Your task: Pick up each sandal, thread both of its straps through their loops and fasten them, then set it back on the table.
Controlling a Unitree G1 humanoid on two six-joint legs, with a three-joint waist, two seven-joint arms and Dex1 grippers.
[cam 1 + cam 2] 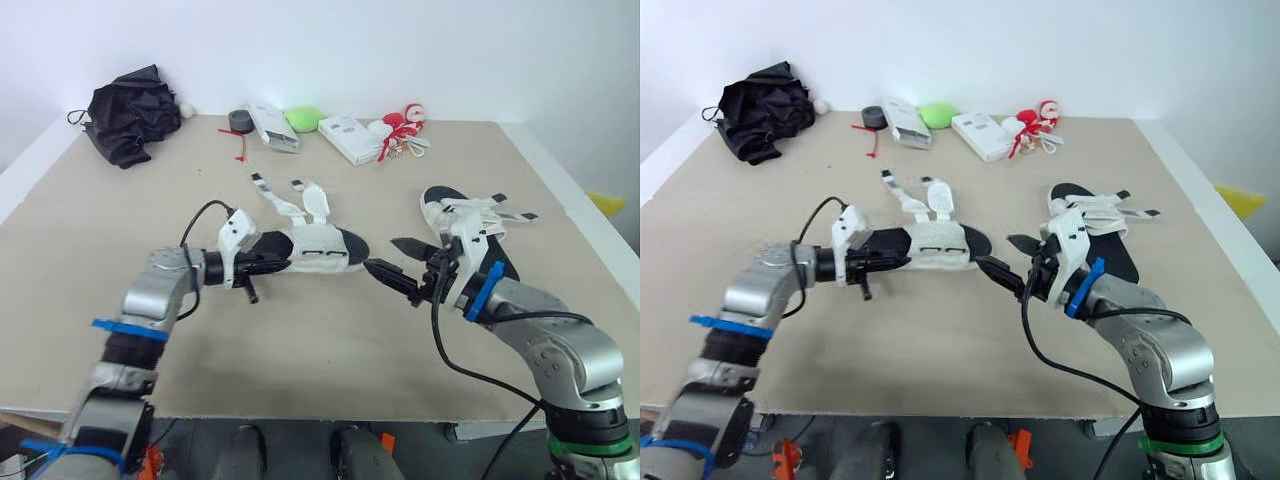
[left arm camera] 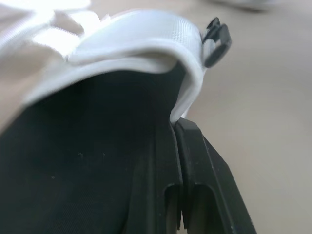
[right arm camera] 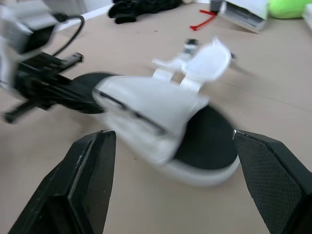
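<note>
Ok, my left arm was stretched low across the desk (image 1: 300, 350) toward its middle, forearm near level. My right arm was bent at the elbow, forearm angled inward so it faced the left one.

The first sandal (image 1: 320, 248) sat mid-desk between them. It had a white woven fabric upper, a black footbed and a pale rounded sole, toe end down on the desk. Its straps (image 1: 300, 200) were undone and flopped open on the far side: one wide white tab, one thin with a dark tip.

My left tool (image 2: 178, 126) was pinched on the white edge of the upper at the heel end, fingers pressed together with fabric between them. My right tool (image 1: 380, 254) was spread wide and gripped nothing, with its fingertips just beside the toe.

The second sandal (image 1: 470, 225) lay on the desk beyond my right wrist, straps loose.
</note>
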